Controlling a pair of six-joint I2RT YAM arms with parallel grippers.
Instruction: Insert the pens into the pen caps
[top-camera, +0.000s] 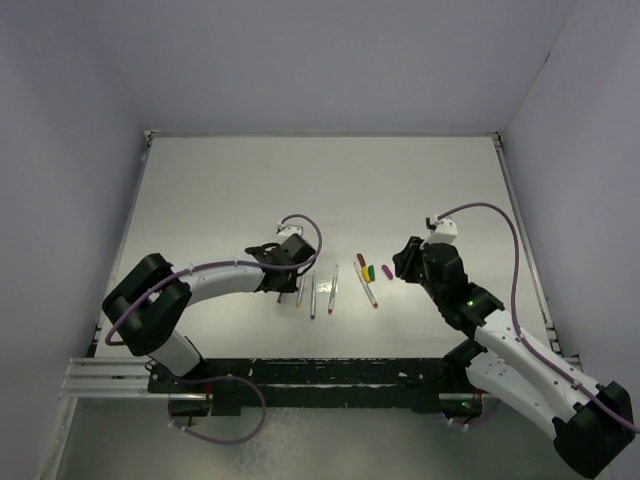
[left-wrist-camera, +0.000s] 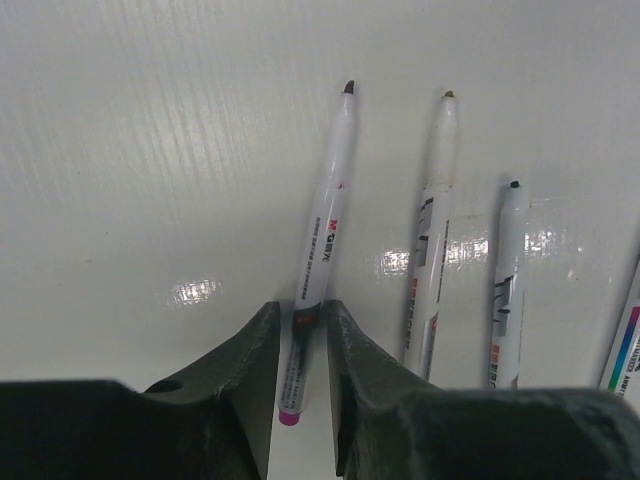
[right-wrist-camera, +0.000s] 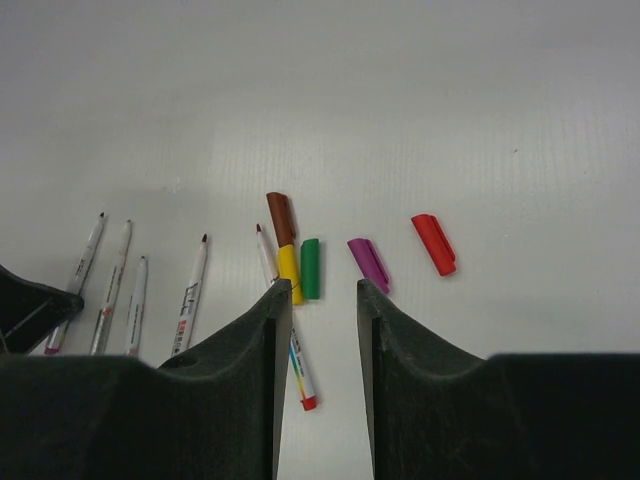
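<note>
Pens (left-wrist-camera: 432, 230) lie beside the pen (left-wrist-camera: 325, 225) left fingers (left-wrist-camera: 250, 380) straddle — grip unclear — right fingers (right-wrist-camera: 245, 370) apart near caps (right-wrist-camera: 368, 263).

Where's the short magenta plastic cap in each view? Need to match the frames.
Top external: short magenta plastic cap, right of centre, just right of the green cap.
Left wrist: not in view.
Right wrist: mid-frame, again right of the green cap.
Shared landmark: row of silver-grey pens, in all three views.
</note>
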